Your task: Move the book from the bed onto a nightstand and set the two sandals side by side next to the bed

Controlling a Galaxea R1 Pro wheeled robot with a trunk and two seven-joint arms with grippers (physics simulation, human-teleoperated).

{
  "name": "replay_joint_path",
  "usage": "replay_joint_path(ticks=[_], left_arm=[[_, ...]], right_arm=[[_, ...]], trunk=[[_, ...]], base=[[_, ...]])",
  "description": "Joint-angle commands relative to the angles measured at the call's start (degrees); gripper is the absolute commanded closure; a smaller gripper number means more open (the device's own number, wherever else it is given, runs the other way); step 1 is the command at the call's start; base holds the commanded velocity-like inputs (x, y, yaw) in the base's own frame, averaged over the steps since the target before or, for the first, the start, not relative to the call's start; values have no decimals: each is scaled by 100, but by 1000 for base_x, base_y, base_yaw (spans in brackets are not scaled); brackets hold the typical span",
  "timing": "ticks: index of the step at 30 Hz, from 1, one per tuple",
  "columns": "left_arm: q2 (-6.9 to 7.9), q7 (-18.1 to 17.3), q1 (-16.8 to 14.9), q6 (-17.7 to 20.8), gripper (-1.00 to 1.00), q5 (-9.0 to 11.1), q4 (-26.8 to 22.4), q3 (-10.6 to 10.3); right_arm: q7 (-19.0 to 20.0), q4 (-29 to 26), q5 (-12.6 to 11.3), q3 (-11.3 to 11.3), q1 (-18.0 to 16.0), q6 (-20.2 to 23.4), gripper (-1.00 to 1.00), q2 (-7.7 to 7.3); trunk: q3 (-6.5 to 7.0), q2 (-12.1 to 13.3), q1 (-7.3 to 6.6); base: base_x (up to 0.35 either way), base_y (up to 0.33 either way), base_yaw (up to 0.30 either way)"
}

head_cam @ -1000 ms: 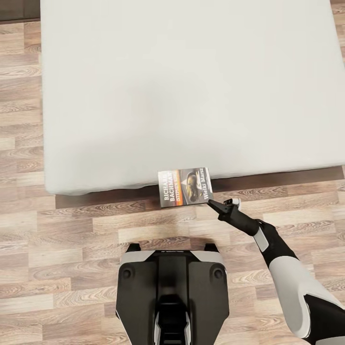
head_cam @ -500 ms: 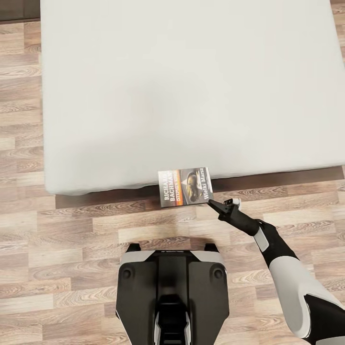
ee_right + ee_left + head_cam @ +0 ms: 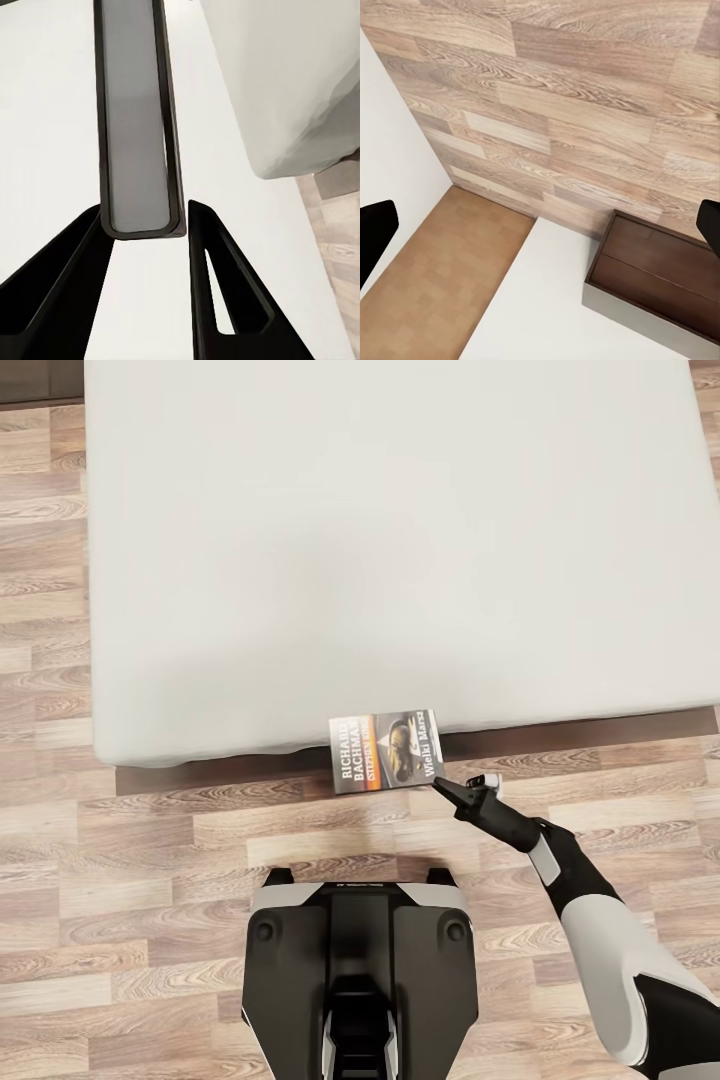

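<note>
A small dark paperback book [image 3: 387, 750] with an orange band overhangs the near edge of the off-white mattress of the low bed [image 3: 390, 540], above the wood-plank floor [image 3: 150, 840]. The right claw [image 3: 441, 784] touches the book's corner, its black fingers [image 3: 217, 277] slightly parted around the book's edge [image 3: 136, 127]. The left claw's fingertips [image 3: 376, 229] stand wide apart, holding nothing.

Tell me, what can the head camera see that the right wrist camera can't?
Head view: the book's cover with its white lettering, poking out over the bed's near edge, plus the robot's own base. Right wrist view: the book's thin grey page edge close up, with black fingers on either side of it. Both: the book, the bed's white mattress and the right gripper at the book.
</note>
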Motion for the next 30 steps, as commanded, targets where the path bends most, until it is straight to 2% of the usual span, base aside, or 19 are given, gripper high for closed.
replay_joint_path(ticks=[1,5,9,13,30], left_arm=[[1,-12,-2,-19,-100,55,7,-49],[-3,-12,-2,-19,-100,53,7,-54],[-21,-12,-2,-19,-100,47,7,-56],[-63,-12,-2,-18,-100,40,7,-57],[-86,-12,-2,-13,-100,34,7,-57]], right_arm=[[18,0,-3,-4,-1,58,100,2],[18,-1,-14,-42,0,55,100,26],[18,3,-203,-189,5,65,100,52],[18,4,-289,-239,7,84,100,55],[18,-2,-327,-264,7,92,100,54]], trunk=[[-5,-8,3],[-5,-8,3],[-5,-8,3],[-5,-8,3],[-5,-8,3]], base=[[0,0,0],[0,0,0],[0,0,0],[0,0,0],[0,0,0]])
